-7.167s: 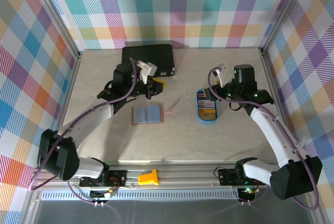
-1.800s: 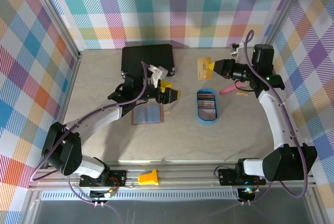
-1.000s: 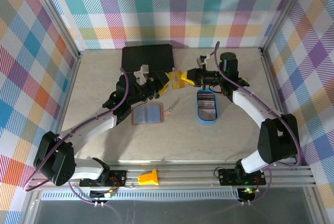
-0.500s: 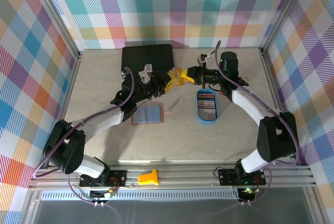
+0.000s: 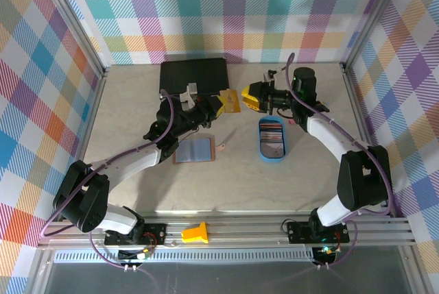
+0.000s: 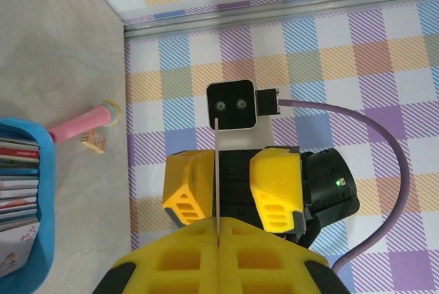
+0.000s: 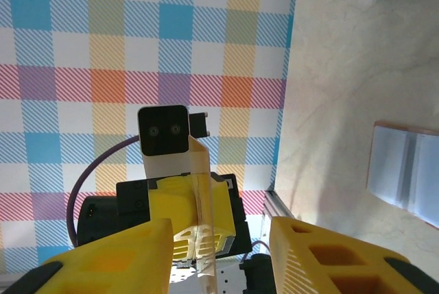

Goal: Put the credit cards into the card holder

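An orange-yellow credit card hangs in the air above the back of the table, and my left gripper is shut on its left edge. In the left wrist view the card stands edge-on, pinched between the closed yellow fingers. My right gripper faces it from the right, open, with its jaws apart on either side of the card and not touching it. The salmon-brown card holder lies open on the table below the left gripper. More credit cards lie stacked in the blue tray.
A large black case lies at the back, just behind the left gripper. A pink marker and a small tan block rest by the right wall. Aluminium rails edge the table, with checked walls behind. An orange block sits on the front rail.
The card has passed from one gripper to the other: my left gripper shut on it and my right gripper opened and let go, drawing slightly back to the right.
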You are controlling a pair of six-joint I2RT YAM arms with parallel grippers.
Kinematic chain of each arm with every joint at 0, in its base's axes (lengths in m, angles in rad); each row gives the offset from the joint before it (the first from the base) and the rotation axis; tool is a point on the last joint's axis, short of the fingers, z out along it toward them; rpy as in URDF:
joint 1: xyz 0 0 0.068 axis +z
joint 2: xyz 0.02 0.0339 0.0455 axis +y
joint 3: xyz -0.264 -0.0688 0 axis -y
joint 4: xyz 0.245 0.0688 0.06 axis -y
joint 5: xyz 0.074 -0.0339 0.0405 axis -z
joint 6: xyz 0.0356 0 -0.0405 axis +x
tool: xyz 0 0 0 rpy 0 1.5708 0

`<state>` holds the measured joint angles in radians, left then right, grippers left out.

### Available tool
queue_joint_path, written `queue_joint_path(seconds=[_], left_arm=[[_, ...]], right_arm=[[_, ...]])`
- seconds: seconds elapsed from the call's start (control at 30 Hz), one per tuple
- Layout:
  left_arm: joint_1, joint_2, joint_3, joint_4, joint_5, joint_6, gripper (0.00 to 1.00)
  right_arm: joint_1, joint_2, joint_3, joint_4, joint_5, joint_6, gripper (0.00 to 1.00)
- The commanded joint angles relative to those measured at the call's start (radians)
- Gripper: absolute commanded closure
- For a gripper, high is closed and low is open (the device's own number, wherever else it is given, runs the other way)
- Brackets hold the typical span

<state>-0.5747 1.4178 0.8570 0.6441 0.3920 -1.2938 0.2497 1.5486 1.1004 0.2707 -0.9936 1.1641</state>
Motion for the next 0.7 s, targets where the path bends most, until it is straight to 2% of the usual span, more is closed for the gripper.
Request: queue_joint_path(seconds=[0.0, 0.2, 0.37, 0.5, 0.67], left_arm=[[-0.008, -0.028, -0.006, 0.057, 0.024, 0.014, 1.00], [-0.007, -0.027, 0.001, 0.048, 0.044, 0.028, 1.00], [-0.007, -0.016, 0.002, 0.062, 0.057, 0.024, 1.00], [-0.007, -0.016, -0.003, 0.066, 0.057, 0.024, 1.00], [-0.007, -0.023, -0.012, 0.067, 0.049, 0.022, 1.00]], right_arm=[[-0.006, -0.021, 0.000, -0.062, -0.088, -0.079, 0.60], [-0.004, -0.048, -0.009, -0.133, -0.156, -0.176, 0.62], [0.020, -0.046, -0.011, -0.108, -0.178, -0.175, 0.67], [0.031, -0.043, -0.024, -0.051, -0.152, -0.125, 0.73], [0.035, -0.024, -0.062, 0.106, -0.133, -0.005, 0.78]])
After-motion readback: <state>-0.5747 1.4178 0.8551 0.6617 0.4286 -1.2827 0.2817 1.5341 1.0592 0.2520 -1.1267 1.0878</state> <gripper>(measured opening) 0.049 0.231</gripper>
